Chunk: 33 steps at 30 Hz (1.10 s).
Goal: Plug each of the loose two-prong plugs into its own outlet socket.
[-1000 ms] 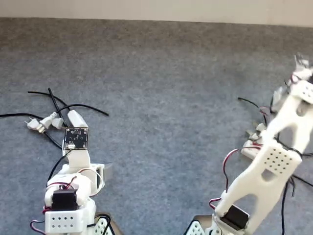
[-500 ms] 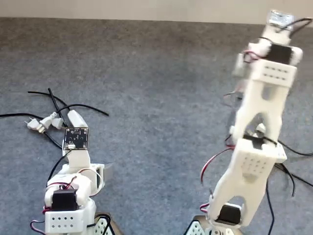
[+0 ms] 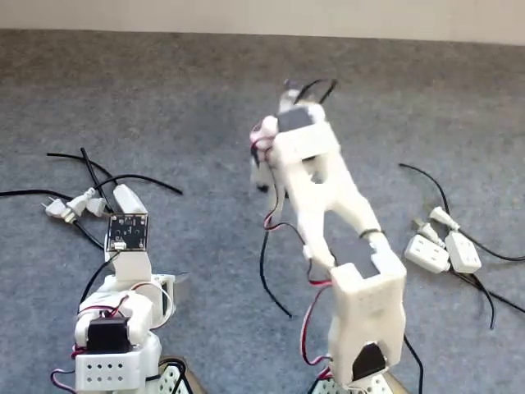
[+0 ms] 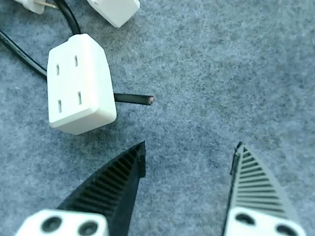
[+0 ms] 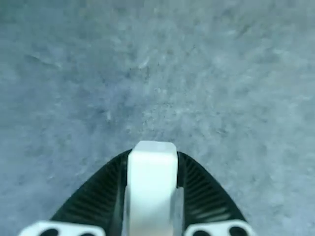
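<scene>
**Entry: right arm carrying a white piece mid-table; left arm open beside a socket**

Item 1, right gripper (image 5: 152,155): clamped on a white block-shaped plastic piece (image 5: 152,189), which is pinched between the black ribbed jaws with its blunt end just past their tips. The prongs are hidden, so I cannot confirm that it is a plug. A thin black cord (image 3: 263,267) hanging below the arm suggests it is. Location: raised over the grey carpeted table surface (image 3: 205,74), centre, toward the far side.

Item 2, left gripper (image 4: 191,146): jaws spread wide, holding and touching nothing. Location: near left.

Item 3, white four-slot socket block (image 4: 78,83): lies flat on the carpet, slotted face up. It sits just beyond the tip of the left gripper's black jaw, off to that side rather than between the jaws. Its long axis runs roughly along the gripper's pointing direction. A cut black cable end (image 4: 147,100) pokes out beside it. A white two-prong plug (image 4: 29,4) lies just past it.

Item 4, pair of white socket blocks (image 3: 428,253): right side, close together.

Assessment: the held piece hangs between the two socket groups and well apart from each. The left arm is much nearer item 3, and the right arm's base is nearer item 4. The coming move likely turns on carrying the piece to one group and lining its prongs up with a slot pair.
</scene>
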Available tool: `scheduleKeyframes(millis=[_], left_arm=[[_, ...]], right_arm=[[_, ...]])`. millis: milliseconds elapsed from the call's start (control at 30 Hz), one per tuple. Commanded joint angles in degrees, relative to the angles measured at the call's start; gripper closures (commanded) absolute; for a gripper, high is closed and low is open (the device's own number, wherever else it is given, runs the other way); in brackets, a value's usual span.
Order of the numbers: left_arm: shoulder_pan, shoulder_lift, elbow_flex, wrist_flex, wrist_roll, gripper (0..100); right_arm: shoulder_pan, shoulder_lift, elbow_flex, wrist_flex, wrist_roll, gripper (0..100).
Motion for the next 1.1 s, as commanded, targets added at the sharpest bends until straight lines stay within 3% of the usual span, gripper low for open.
scheduleKeyframes(millis=[0, 133, 333, 633, 1067], left_arm=[[-0.4, 0.5, 1.1, -0.9, 0.2, 72], [-0.4, 0.5, 1.1, -0.9, 0.2, 72], [-0.4, 0.5, 1.1, -0.9, 0.2, 72], [-0.4, 0.5, 1.1, -0.9, 0.2, 72], [-0.4, 0.5, 1.1, -0.9, 0.2, 72]], right_arm=[[-1.4, 1.5, 1.3, -4.4, 2.5, 96.1], [-3.6, 3.8, 0.9, -4.4, 3.5, 93.8], [-5.5, 1.1, -2.2, 1.6, 4.4, 75.8], [-7.1, 1.3, -5.7, 6.3, 7.5, 75.4], [-21.8, 4.6, -12.8, 7.7, 8.4, 75.4]])
